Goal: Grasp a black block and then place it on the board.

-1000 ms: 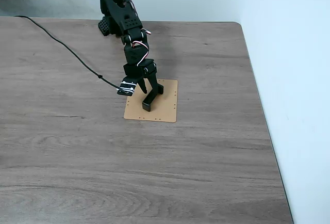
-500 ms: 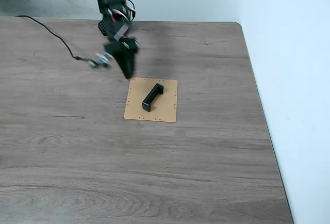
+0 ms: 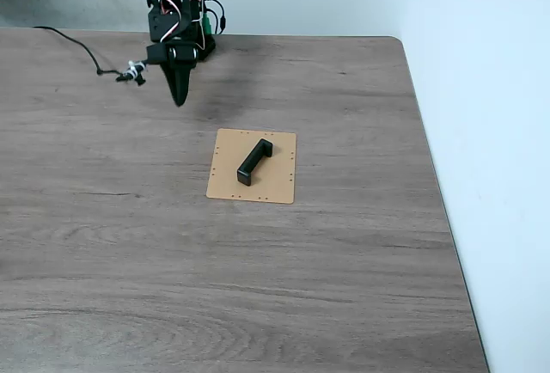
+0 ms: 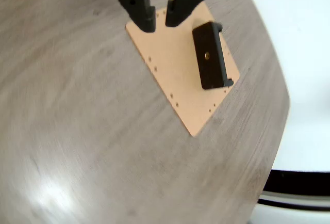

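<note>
The black block [image 3: 254,161] lies flat on the tan board [image 3: 273,186], slanted across its middle; the wrist view shows the same black block [image 4: 210,56] on the board [image 4: 180,82] with nothing touching it. My gripper [image 3: 179,98] hangs above the table at the back left, well away from the board, tips pointing down. In the wrist view the gripper [image 4: 160,22] enters from the top edge, its two black fingers a narrow gap apart with nothing between them.
A black cable [image 3: 82,46] runs from the arm toward the table's back left. The wood-grain table [image 3: 258,287] ends at a rounded corner [image 3: 397,40] at the back right and along the right edge.
The gripper let go of the block on the board, then rose and swung back to the left toward the arm's base. The block has stayed where it was set.
</note>
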You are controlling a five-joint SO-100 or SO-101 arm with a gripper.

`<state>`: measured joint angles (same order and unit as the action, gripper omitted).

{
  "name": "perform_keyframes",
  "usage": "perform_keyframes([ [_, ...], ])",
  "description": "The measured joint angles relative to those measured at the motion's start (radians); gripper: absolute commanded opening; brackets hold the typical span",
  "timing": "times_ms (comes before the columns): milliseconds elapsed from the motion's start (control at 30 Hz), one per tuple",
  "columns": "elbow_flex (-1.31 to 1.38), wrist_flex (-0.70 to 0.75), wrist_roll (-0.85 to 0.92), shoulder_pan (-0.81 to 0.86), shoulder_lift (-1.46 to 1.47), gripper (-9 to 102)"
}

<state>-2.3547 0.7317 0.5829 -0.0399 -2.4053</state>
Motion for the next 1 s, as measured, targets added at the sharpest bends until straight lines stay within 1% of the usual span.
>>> perform_keyframes([
  [167, -0.181, 0.063, -0.219, 0.040, -0.218, 0],
  [267, -0.270, 0.127, -0.325, 0.038, -0.322, 0],
  [400, -0.394, 0.161, -0.413, 0.067, -0.471, 0],
  [600, -0.523, 0.190, -0.534, 0.067, -0.676, 0],
  [733, -0.580, 0.209, -0.577, 0.069, -0.770, 0],
  [1000, -0.716, 0.238, -0.538, 0.067, -0.931, 0],
])
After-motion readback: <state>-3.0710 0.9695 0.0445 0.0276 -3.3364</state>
